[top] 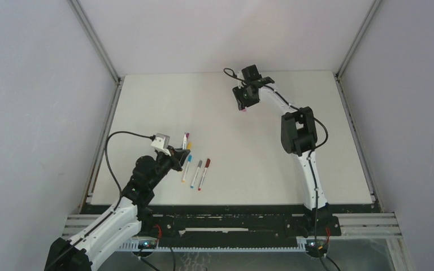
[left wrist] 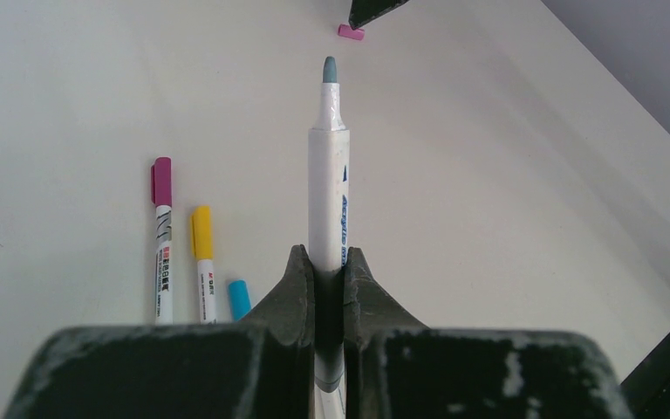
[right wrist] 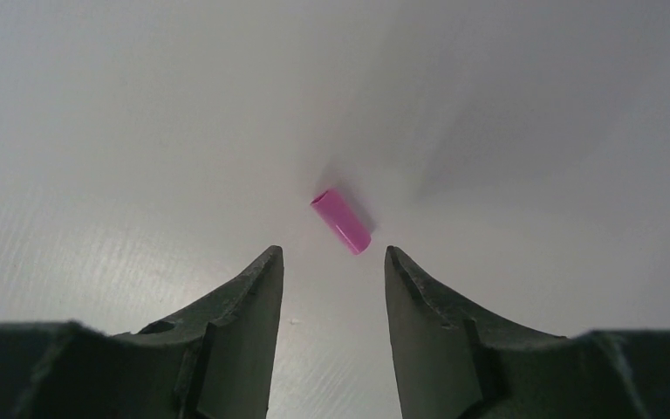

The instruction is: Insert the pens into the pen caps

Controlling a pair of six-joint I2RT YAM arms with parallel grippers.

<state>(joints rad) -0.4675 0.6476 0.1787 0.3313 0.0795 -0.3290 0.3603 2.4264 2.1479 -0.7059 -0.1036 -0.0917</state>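
My left gripper (left wrist: 328,257) is shut on a white pen (left wrist: 328,166) whose bare grey-blue tip points away from me, toward the far side of the table. Far across the table lies a pink pen cap (right wrist: 341,222) on its side. My right gripper (right wrist: 333,253) hovers over it, open, with the cap just beyond the fingertips and nothing between them. From above, the right gripper (top: 244,104) is at the back centre with the pink cap (top: 242,111) under it. The left gripper (top: 176,155) is at the front left.
Several capped pens lie beside the left gripper: magenta-capped (left wrist: 162,236), yellow-capped (left wrist: 202,262), blue-capped (top: 187,167), grey-capped (top: 196,173) and red-capped (top: 204,173). The white table (top: 271,158) is enclosed by grey walls on three sides.
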